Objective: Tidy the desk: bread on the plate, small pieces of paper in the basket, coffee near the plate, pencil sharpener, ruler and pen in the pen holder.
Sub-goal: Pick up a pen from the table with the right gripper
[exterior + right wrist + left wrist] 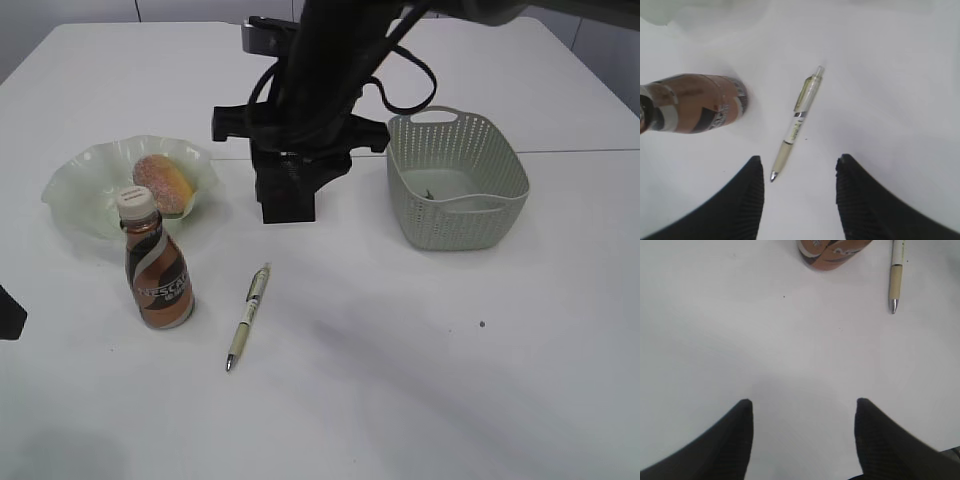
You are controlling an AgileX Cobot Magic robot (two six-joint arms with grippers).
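Observation:
A sugared bread roll (162,182) lies on the wavy pale-green plate (75,195). A brown coffee bottle (156,262) stands upright right in front of the plate. A cream pen (248,314) lies on the table to the right of the bottle. My right gripper (797,162) is open and empty above the pen (799,120), whose tip lies near the left jaw. My left gripper (803,405) is open and empty over bare table, short of the bottle base (832,251) and pen tip (894,304). Ruler, sharpener, paper pieces and pen holder cannot be made out.
A pale-green perforated basket (500,185) stands at the right with a small dark speck inside. The raised black right arm (320,90) blocks the upper middle, and a black block (288,195) hangs below it. A black part (8,312) shows at the left edge.

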